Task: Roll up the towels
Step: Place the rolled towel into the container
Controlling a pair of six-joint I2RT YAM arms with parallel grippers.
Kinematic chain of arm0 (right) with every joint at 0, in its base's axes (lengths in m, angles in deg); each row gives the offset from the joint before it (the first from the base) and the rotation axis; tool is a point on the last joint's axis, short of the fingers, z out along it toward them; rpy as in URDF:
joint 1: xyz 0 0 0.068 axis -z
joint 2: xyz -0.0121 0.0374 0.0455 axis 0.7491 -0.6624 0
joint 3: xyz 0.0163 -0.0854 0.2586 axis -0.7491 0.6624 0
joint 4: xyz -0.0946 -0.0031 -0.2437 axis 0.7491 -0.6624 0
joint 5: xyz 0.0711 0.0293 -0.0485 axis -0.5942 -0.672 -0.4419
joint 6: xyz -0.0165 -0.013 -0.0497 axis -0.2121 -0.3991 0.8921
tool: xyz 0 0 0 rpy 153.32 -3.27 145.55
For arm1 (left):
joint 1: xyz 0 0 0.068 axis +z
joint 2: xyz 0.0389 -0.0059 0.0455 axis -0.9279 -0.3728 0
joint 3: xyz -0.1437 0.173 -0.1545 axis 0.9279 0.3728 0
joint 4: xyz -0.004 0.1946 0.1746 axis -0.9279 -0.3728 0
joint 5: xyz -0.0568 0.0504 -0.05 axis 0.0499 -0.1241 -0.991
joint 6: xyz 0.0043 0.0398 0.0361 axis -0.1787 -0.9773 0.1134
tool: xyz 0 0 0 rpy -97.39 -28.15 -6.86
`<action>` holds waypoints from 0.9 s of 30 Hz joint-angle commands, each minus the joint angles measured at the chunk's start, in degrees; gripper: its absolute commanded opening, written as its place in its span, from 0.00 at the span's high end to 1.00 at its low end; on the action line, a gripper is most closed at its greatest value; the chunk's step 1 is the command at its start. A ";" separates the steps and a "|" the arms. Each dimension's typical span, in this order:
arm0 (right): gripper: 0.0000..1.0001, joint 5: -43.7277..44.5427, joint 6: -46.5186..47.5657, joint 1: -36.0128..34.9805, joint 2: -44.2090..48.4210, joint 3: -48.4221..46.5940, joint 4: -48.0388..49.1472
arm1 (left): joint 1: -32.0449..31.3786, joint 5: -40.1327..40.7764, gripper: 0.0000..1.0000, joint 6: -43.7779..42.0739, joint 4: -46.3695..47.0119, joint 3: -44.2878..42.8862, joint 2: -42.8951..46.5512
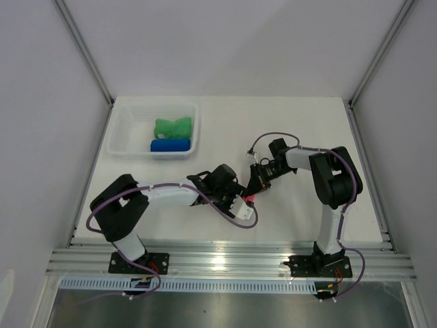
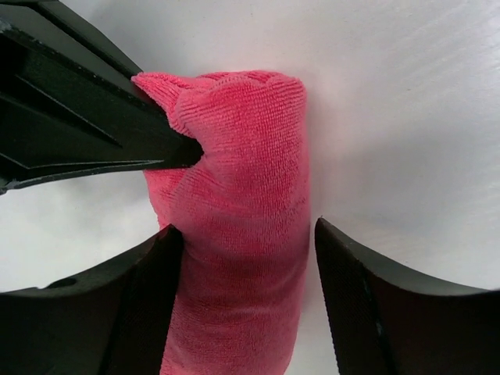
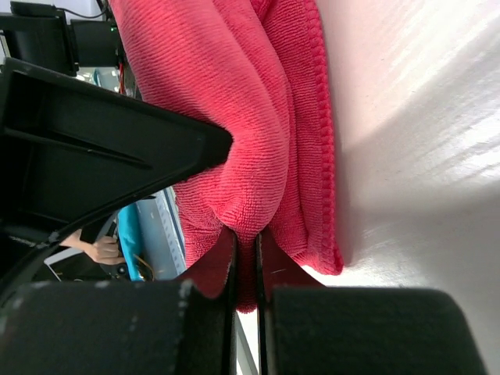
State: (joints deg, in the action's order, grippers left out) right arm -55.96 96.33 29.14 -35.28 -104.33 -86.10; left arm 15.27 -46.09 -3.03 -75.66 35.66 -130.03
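Two down, one in hand: the green towel [image 1: 172,127] and the blue towel [image 1: 169,145] lie bundled in the white basket [image 1: 117,133] at the far left corner of the table [image 1: 300,123]. The pink towel [image 2: 234,234] sits near the middle of the near edge, and it already looks like a fat roll. The right jaws are pinched tight on a fold at one end of it. The left jaws stand wide, astride the roll's body, one finger [image 2: 141,305] touching the cloth and the other just beside it.

This reads as the securing stage of the last roll. The next move probably calls for the left jaws to keep closing square across the middle as the right jaws let go, or the soft cloth may spring loose.

The left arm [image 1: 164,193] stretches low from its base towards the centre, wrist bent down. The right arm [image 1: 328,178] is folded at the elbow, its forearm reaching left to meet it.
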 commanded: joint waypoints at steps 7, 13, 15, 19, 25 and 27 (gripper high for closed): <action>0.84 6.47 -0.46 0.65 0.98 -2.76 1.48 | 0.63 0.00 0.44 -0.13 -6.72 -4.67 -5.45; 0.76 16.21 -1.24 2.67 4.85 -4.09 -2.04 | 1.51 -3.06 0.55 -1.36 -12.86 -7.04 -6.51; 0.75 20.25 -1.34 4.60 6.96 -4.17 -2.66 | 1.77 -3.78 0.57 -1.80 -15.50 -7.92 -6.86; 0.74 22.46 -0.99 7.16 10.56 -4.78 -3.71 | 2.65 -7.20 0.54 -2.77 -21.90 -11.96 -7.82; 0.69 23.87 -0.20 8.65 12.86 -5.40 -5.38 | 3.09 -8.26 0.48 -4.35 -27.19 -14.95 -9.76; 0.69 24.49 -0.19 8.83 12.77 -5.40 -5.82 | 3.09 -8.78 0.47 -3.39 -28.16 -15.92 -10.20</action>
State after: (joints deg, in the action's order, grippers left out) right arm -33.93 95.17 38.19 -23.85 -108.27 -90.16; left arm 18.07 -51.51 -6.33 -94.81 21.02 -138.32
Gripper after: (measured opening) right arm 0.312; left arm 0.522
